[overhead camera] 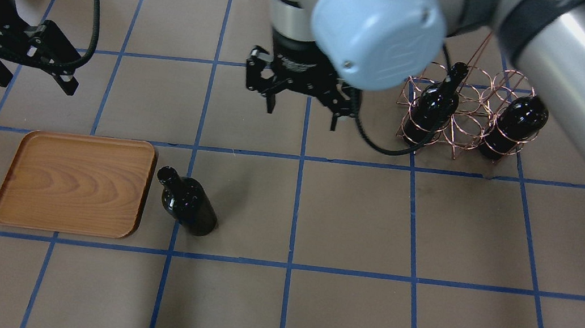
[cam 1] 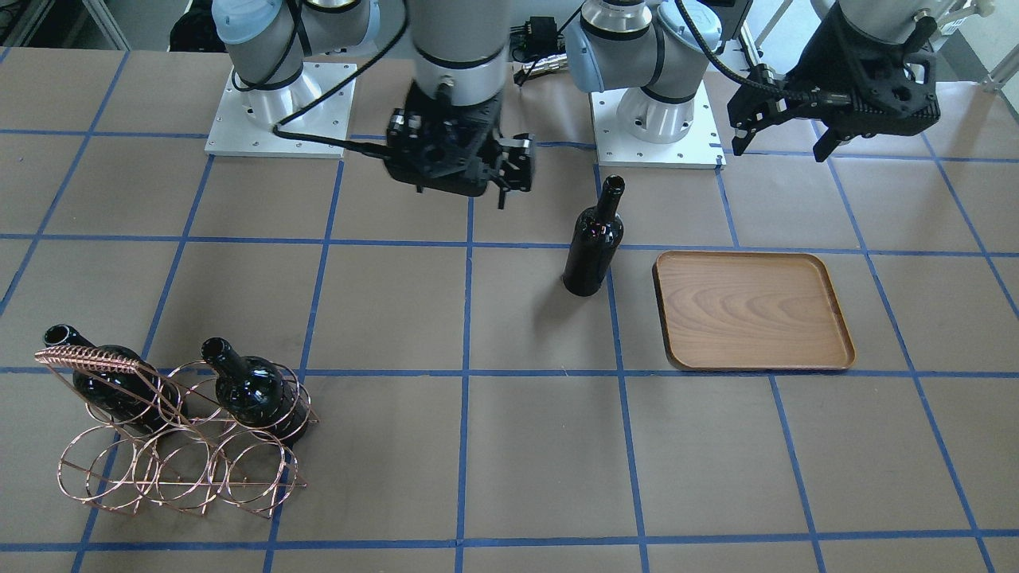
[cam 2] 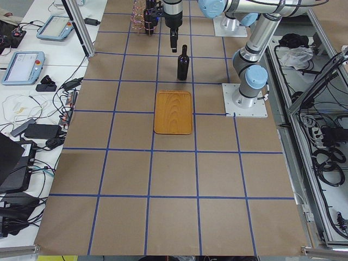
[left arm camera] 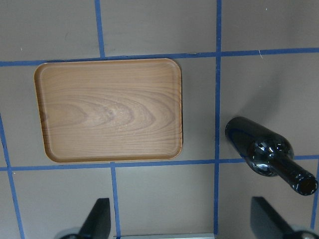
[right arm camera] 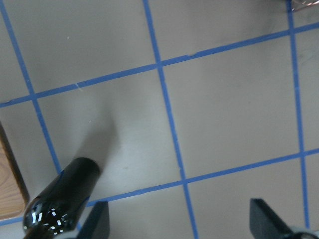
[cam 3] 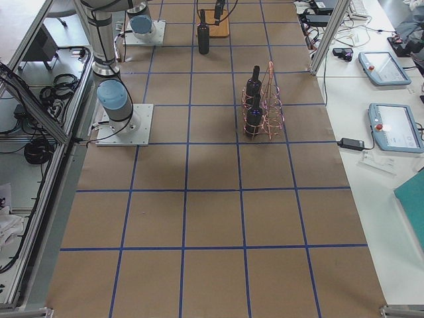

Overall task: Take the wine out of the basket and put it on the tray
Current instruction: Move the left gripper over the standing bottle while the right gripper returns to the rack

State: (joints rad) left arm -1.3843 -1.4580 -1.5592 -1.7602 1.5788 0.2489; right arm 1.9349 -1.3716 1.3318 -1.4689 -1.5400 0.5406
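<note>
The tray [overhead camera: 75, 182] lay flat on the table [overhead camera: 353, 224], about midway between the robot's edge and the operators' edge. 1 wine bottle [overhead camera: 189, 204] stood upright on the tabletop just beside the tray's right side, not on it. The basket [cam 1: 183, 454] sat well apart to the right, nearer the operators' edge, with 2 more bottles [cam 1: 253, 391] [cam 1: 111, 380] lodged in its loops, side by side. The left gripper [overhead camera: 37, 85] hung near the tray, and the right gripper [overhead camera: 301, 116] hung between the standing bottle and the basket.

L pincer [overhead camera: 34, 84], R pincer [overhead camera: 302, 118]: jaws spread
</note>
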